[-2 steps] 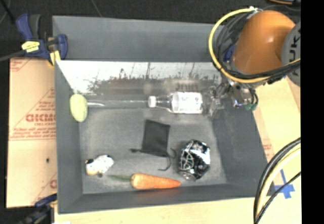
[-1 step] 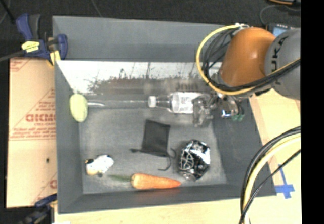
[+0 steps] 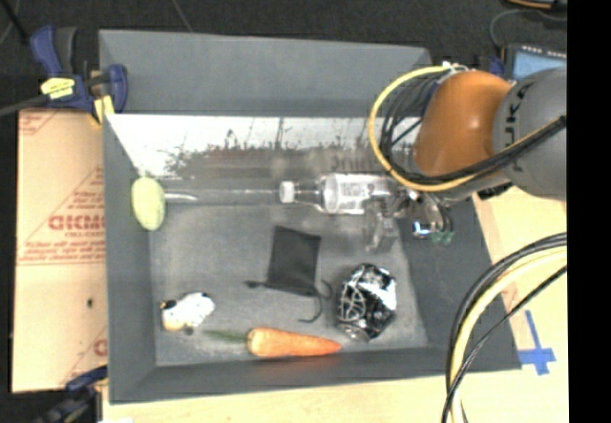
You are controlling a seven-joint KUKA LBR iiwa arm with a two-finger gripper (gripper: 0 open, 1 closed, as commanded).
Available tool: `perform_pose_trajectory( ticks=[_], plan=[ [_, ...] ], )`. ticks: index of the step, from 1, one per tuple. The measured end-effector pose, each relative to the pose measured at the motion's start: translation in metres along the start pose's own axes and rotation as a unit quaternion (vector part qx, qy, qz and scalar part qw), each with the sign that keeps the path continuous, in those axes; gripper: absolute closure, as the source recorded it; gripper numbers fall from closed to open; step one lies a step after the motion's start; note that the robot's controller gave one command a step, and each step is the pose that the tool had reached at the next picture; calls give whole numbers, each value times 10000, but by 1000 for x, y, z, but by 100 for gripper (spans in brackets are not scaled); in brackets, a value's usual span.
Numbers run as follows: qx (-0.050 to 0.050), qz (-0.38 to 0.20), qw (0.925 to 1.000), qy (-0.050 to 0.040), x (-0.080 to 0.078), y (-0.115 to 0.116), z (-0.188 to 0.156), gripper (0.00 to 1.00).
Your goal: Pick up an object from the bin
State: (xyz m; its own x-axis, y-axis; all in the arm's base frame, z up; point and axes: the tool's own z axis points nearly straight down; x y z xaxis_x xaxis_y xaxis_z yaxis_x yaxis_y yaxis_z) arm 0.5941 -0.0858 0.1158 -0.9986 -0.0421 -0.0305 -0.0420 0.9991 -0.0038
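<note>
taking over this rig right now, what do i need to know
Pincer: down in the bin's right side, at the base end of the clear bottle; whether it has a grip cannot be told.
Things: the bottle lies on its side by the back wall. Black pouch in the middle, black-and-white ball to its right, carrot and small white toy along the front, green oval at the left.
Done: arm reached in.
Left: close on one thing, probably the bottle, and lift it out.
</note>
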Motion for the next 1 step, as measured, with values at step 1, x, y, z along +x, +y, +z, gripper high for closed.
perform_pose_trajectory(
  ticks=[1],
  plan=[
    [10,428,9991,-23,1,-8,3,100]
  ],
)
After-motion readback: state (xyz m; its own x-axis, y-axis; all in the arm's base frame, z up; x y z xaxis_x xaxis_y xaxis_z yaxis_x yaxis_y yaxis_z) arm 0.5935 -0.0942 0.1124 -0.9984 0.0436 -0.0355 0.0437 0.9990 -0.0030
